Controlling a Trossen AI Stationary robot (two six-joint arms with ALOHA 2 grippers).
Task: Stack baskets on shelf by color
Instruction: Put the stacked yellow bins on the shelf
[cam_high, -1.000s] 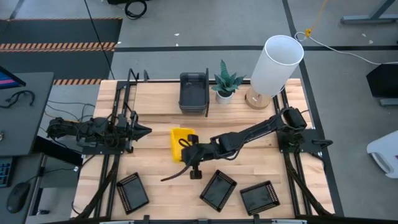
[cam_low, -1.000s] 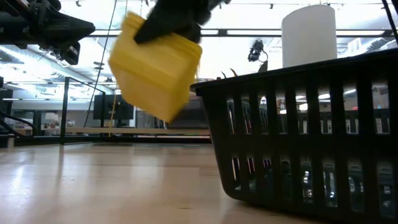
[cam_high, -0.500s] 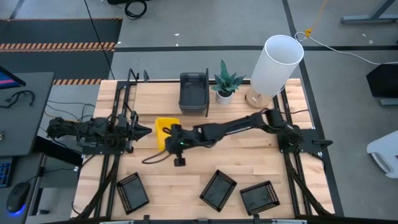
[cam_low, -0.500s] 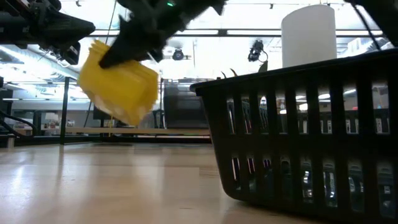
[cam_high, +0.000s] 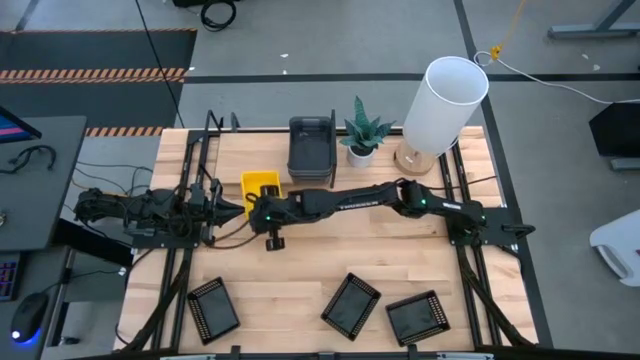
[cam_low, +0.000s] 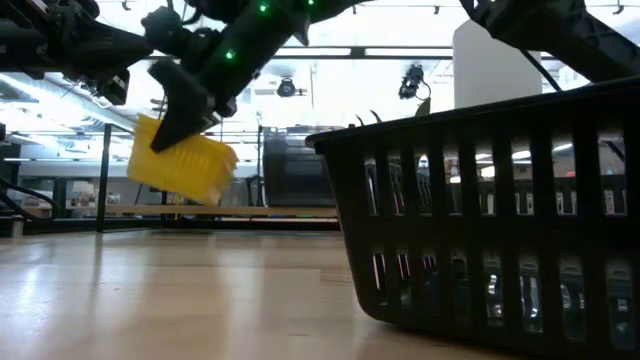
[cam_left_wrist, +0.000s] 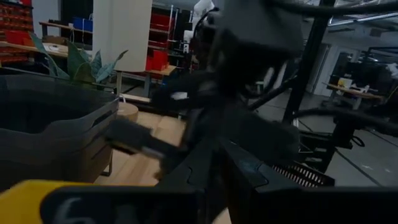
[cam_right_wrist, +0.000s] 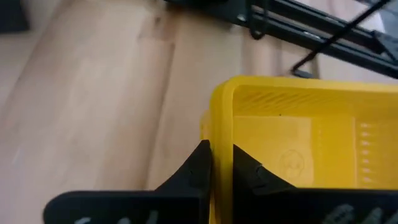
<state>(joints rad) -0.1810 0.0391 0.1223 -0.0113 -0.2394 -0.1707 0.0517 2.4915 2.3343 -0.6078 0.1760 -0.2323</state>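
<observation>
Pale wooden tabletop (cam_high: 300, 260) in a workshop hall; right gripper (cam_right_wrist: 214, 165) clamps the rim of 1 yellow basket (cam_high: 260, 187), airborne near the closed left gripper (cam_high: 232, 209).

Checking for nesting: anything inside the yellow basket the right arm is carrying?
The right wrist view shows the yellow basket with a bare floor; right gripper pinches its rim. The near corner behind the fingers is hidden.

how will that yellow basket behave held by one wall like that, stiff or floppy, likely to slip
The yellow basket likely stays stiff: pinched by one wall in the right gripper, it hangs tilted in the low view without sagging. It is probably light, since an outstretched arm carries it. Smooth plastic and a rim-only grip suggest it could swing or slip.
</observation>
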